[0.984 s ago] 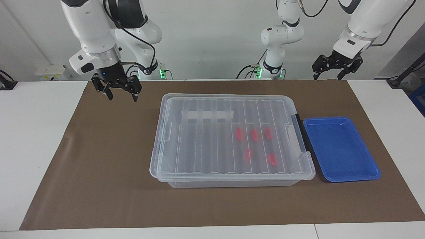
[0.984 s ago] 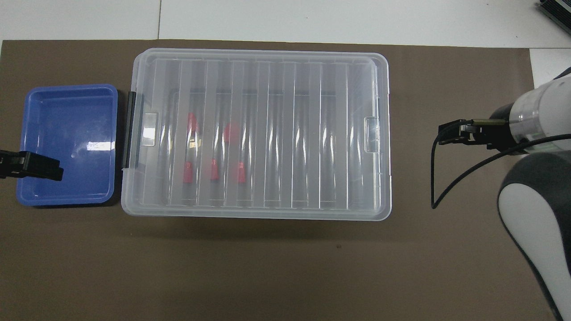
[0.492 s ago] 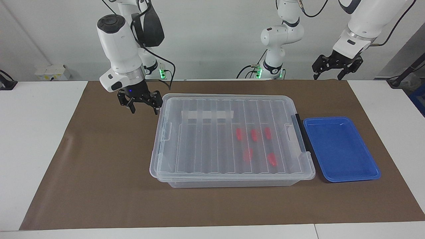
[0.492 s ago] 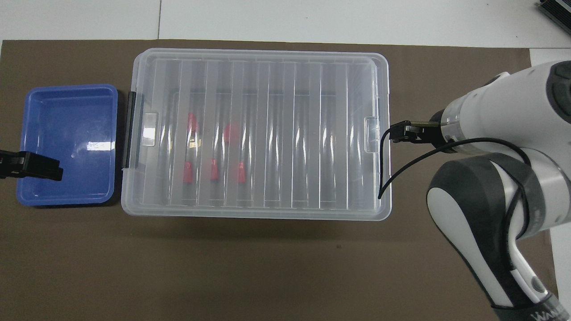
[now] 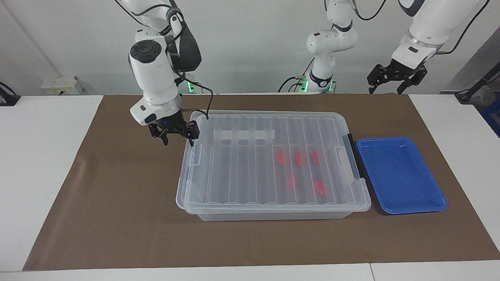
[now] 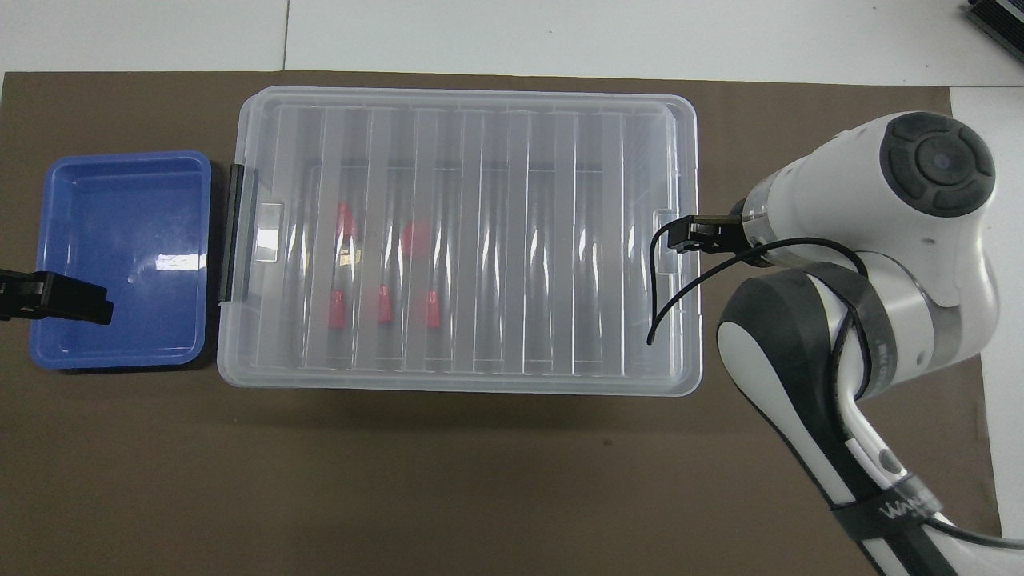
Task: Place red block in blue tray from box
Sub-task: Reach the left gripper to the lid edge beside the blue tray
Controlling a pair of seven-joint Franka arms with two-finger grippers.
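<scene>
The box (image 5: 234, 168) stands mid-table with its ribbed clear lid shut; it also shows in the overhead view (image 6: 552, 240). Several red blocks (image 5: 299, 159) lie inside it, toward the left arm's end, seen through the lid (image 6: 384, 304). The blue tray (image 5: 400, 175) sits empty beside the box at that end (image 6: 120, 240). My right gripper (image 5: 178, 141) is open and empty, low at the box's end toward the right arm, by the lid tab (image 6: 680, 238). My left gripper (image 5: 386, 89) is open, waiting high over the tray (image 6: 56, 298).
A brown mat (image 5: 117, 195) covers the table under everything. A black latch strip (image 5: 353, 156) runs along the box's end next to the tray. The left arm's base (image 5: 324, 43) stands by the wall between the grippers.
My right arm has swung in from the right arm's end of the mat and come down, bringing its gripper to the box's end. The left arm, box, blocks and tray have not moved.
</scene>
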